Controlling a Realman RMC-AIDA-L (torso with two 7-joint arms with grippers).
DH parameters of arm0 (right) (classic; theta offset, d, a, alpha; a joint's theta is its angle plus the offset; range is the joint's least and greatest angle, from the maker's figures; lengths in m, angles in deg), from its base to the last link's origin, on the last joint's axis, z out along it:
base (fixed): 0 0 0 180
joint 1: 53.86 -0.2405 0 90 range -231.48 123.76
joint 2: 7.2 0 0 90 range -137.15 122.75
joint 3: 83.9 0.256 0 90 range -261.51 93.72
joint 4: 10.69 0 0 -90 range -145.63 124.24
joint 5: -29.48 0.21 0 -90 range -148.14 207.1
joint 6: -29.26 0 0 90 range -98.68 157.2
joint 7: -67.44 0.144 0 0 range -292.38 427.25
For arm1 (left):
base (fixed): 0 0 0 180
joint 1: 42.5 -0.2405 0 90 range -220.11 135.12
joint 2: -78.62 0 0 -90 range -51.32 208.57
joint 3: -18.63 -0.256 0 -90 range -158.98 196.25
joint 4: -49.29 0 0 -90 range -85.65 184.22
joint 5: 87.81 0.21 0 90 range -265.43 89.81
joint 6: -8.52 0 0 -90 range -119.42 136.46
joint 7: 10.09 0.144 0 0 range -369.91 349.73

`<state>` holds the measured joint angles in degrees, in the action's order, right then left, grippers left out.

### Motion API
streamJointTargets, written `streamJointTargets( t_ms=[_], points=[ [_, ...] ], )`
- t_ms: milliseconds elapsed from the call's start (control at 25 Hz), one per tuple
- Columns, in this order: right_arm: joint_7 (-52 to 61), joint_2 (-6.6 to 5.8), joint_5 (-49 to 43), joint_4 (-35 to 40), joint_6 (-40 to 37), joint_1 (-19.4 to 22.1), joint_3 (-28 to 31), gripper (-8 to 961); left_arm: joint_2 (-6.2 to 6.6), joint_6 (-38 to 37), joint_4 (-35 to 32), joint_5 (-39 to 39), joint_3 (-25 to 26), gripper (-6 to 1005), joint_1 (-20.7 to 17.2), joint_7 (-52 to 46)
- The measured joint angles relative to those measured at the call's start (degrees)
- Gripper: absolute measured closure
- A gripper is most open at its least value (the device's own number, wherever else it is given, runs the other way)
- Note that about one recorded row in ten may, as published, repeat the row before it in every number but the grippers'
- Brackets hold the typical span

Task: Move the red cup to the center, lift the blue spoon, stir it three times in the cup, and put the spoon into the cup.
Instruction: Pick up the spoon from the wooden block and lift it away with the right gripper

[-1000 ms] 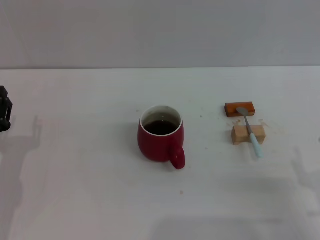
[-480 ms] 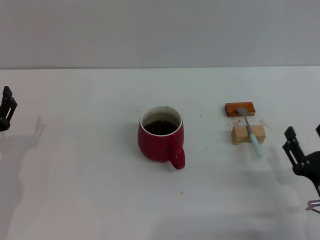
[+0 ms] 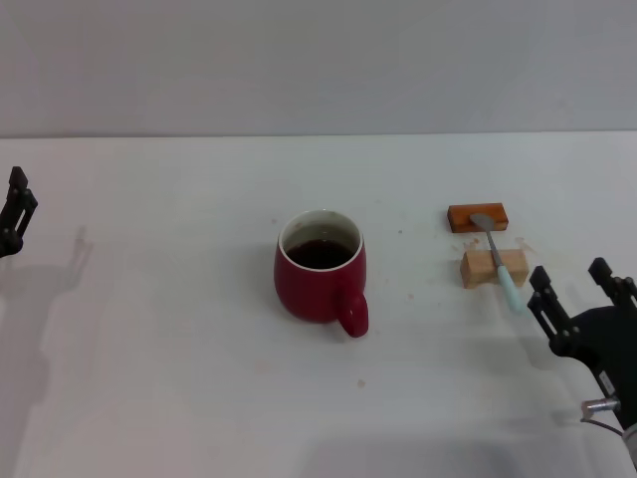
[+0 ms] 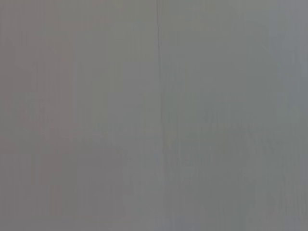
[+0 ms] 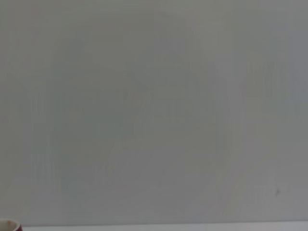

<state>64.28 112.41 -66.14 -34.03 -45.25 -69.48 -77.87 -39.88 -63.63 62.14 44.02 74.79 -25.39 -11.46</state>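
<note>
Head view: the red cup (image 3: 320,277) stands upright on the bare middle of the white table (image 3: 179,378), handle toward the camera and a little to the right, dark liquid inside; the blue spoon (image 3: 501,266) lies well to the cup's right, its grey bowl end resting on the orange-brown block (image 3: 478,216), its pale handle crossing the tan wooden block (image 3: 494,267) and sticking out past it above the tabletop; the right gripper (image 3: 582,292) sits low at the right edge, just beside the spoon's handle tip, its two dark fingers spread wide apart with nothing between them; the left gripper (image 3: 14,213) shows only in part at the far left edge, well apart from the cup; whether its fingers are apart or together I cannot tell.

Left wrist view: only a plain grey surface with a thin vertical seam; no task thing visible.

Right wrist view: pale blank wall; a sliver of the red cup's rim (image 5: 8,226) at the lower corner.
</note>
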Motion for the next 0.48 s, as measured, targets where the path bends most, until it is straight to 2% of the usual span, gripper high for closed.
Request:
streamJointTargets(
  t_ms=[480],
  points=[
    [0.0,0.01,0.0,-0.49,4.98,-1.63,0.04,243,0.03,0.0,-0.38,0.11,-0.04,172,0.39,0.05]
  ],
)
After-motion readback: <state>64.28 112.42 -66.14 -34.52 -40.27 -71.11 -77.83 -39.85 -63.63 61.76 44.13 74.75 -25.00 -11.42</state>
